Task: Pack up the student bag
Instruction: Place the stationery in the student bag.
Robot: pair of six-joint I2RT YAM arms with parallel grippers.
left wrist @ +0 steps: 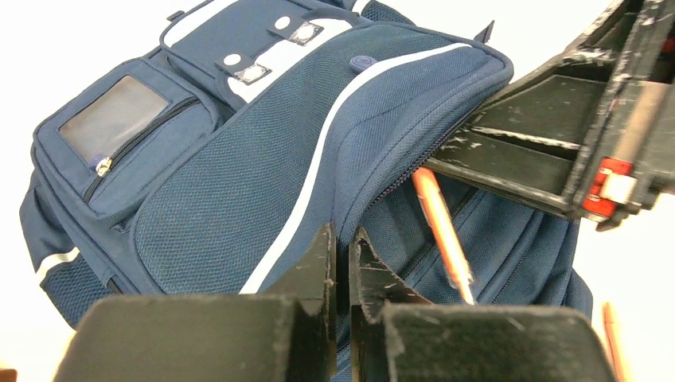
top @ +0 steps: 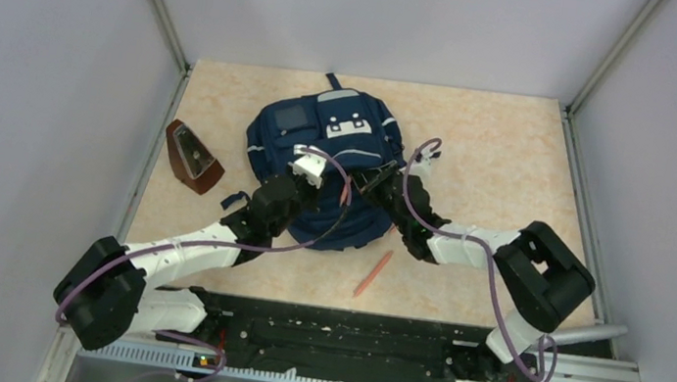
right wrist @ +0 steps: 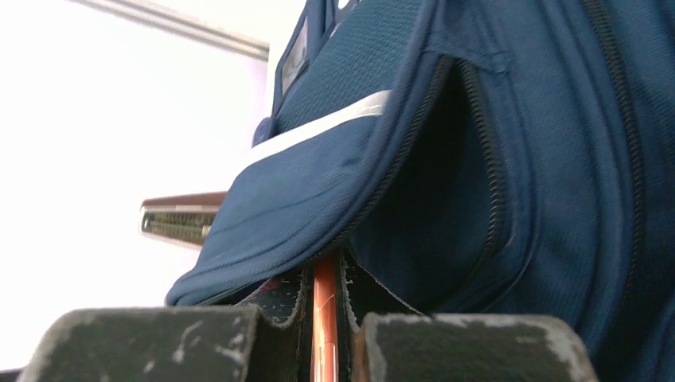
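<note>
The right claw [right wrist: 324,274] is clenching an orange pen [right wrist: 324,318], with one finger pressing on each side of the barrel. The pen is running up between the fingers, and its far end is slipping out of sight under the flap [right wrist: 318,183] directly ahead of the claw. Just beyond the fingertips the zip mouth [right wrist: 430,199] of the student bag [left wrist: 239,183] is gaping, dark inside, with the zip teeth curving around it.

The left claw [left wrist: 344,247] is also clenched, its fingertips almost meeting at the lower edge of that same flap. Whether they are pinching fabric cannot be told. The right claw is reaching in from this claw's right, with the pen slanting down from it across the bag's inner fabric.

The bag is lying on the desk [top: 498,153] under and ahead of both claws, its front pockets facing up. A second orange pen [top: 372,273] is lying on the desk behind the right claw, towards the arm bases. A brown case [top: 191,157] is sitting well to the left of the left claw, apart from the bag.
</note>
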